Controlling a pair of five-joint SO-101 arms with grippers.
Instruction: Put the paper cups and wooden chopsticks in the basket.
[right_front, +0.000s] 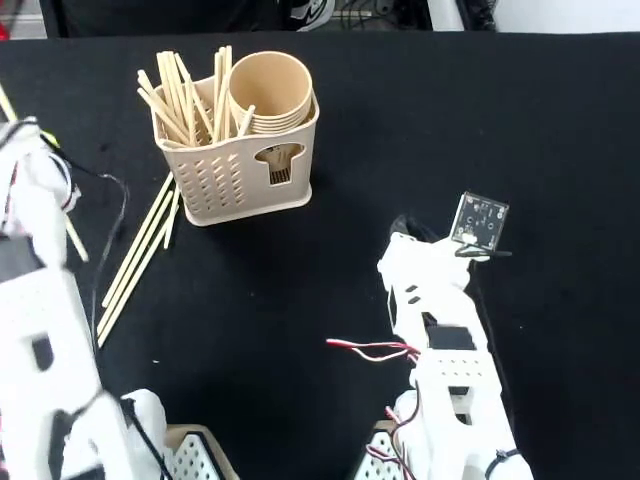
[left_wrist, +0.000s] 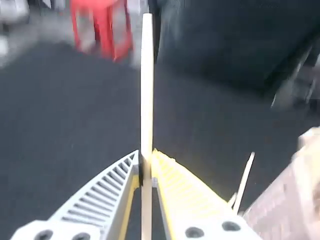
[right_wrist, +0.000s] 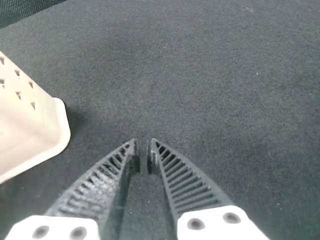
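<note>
basket (right_front: 240, 165) of pale perforated plastic is seen upright on the black table (right_front: 520, 120). a stack of paper cups (right_front: 270, 88) is placed inside the basket, in the half nearer to the right arm (right_front: 432, 300), and a bundle of wooden chopsticks (right_front: 185, 100) is stood in the other half, leaning outward over the rim. several loose chopsticks (right_front: 140, 255) are laid flat on the table just beside the basket, on the side of the left arm (right_front: 35, 290), and they run away from the basket toward the base of that arm.

in the left wrist view the left gripper (left_wrist: 146, 157) is closed around a single chopstick (left_wrist: 146, 85), which is held clamped between the two jaws and sticks out well past the tips. a corner of the basket (left_wrist: 295, 200) is seen near it, and a thin stick (left_wrist: 245, 180) just beside that corner is possibly one of the loose ones; this cannot be told for certain.

the right gripper (right_wrist: 142, 152) is held low over the bare table, near a corner of the basket (right_wrist: 30, 130) but apart from it. its jaws are brought almost together and nothing is gripped between them.
</note>
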